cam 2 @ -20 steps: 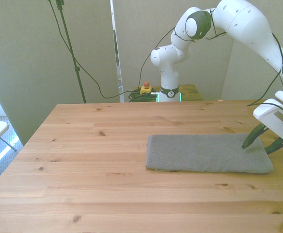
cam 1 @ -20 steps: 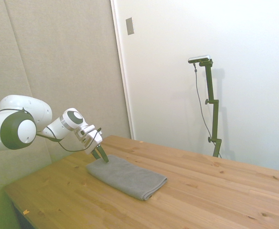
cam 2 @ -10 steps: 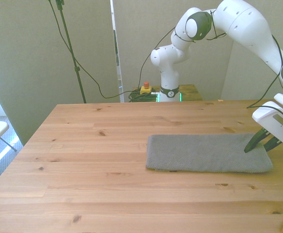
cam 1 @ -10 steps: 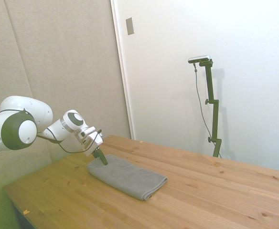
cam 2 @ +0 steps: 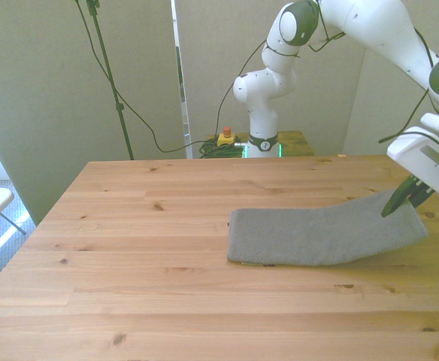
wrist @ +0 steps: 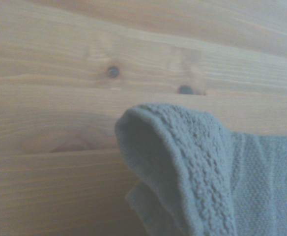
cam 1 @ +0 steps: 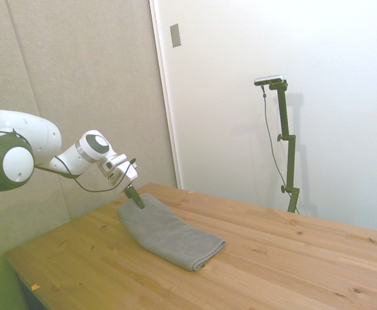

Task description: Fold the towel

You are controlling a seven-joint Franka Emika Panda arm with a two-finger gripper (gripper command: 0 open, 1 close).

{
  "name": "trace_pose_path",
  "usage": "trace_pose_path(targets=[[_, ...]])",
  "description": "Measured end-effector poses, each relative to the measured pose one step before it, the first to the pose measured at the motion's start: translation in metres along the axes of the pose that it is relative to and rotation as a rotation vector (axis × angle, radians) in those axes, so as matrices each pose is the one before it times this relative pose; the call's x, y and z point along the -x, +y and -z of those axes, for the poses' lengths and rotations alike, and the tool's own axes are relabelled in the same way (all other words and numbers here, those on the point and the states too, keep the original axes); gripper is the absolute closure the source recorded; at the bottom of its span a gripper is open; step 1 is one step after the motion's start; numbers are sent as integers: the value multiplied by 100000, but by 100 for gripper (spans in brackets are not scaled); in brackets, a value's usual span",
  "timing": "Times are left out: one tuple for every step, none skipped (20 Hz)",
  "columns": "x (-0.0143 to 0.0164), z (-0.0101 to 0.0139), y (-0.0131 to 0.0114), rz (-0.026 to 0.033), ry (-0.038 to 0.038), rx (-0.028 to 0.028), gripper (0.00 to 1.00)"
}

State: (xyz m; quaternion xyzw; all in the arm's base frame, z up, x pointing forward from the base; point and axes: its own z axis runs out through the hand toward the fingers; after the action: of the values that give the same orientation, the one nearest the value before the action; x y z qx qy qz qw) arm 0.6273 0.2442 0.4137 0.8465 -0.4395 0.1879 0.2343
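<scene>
Raised since before: towel end (rest flat) | jaws clamped on it

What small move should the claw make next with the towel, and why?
Probably carry the lifted end across toward the front view's left. The claw is shut on one end of the towel, which is raised off the table, while the other end lies flat.

The towel is matt, nubbly woven cloth; the table is smooth, knotty wood.
</scene>
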Motion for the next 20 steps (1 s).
trace_pose_path(targets=[[-1068, 219, 1024, -895, -844, -1329, 100], [-1093, 99, 1049, -933, -932, -1216, 100], [-1252, -34, 1137, -1124, -1135, -1203, 100], [-1386, -4, 1203, -1109, -1336, -1573, 100], [-1340, 16, 1175, -783, -1981, -1584, 100], [-1376, 85, 1222, -844, -1777, -1544, 100], [-1426, 220, 1312, -1105, -1677, -1711, 100], [-1398, 274, 1332, -1181, -773, -1469, 100], [-1406, 278, 1429, -1294, -855, -1191, 100], [-1374, 174, 1428, -1337, -691, -967, 100], [-1236, 41, 1280, -1239, -391, -674, 100], [-1136, -155, 1176, -1275, -369, -188, 100], [-946, -338, 939, -903, -835, -167, 100], [-776, -506, 691, -1004, -812, -236, 100], [-640, -677, 514, -1167, -978, -407, 100], [-563, -707, 399, -869, -690, -303, 100], [-451, -719, 362, -871, -1291, -12, 100], [-562, -665, 380, -1284, -1115, -228, 100], [-559, -669, 371, -1071, -660, -159, 100], [-652, -647, 367, -1244, -531, -206, 100]])
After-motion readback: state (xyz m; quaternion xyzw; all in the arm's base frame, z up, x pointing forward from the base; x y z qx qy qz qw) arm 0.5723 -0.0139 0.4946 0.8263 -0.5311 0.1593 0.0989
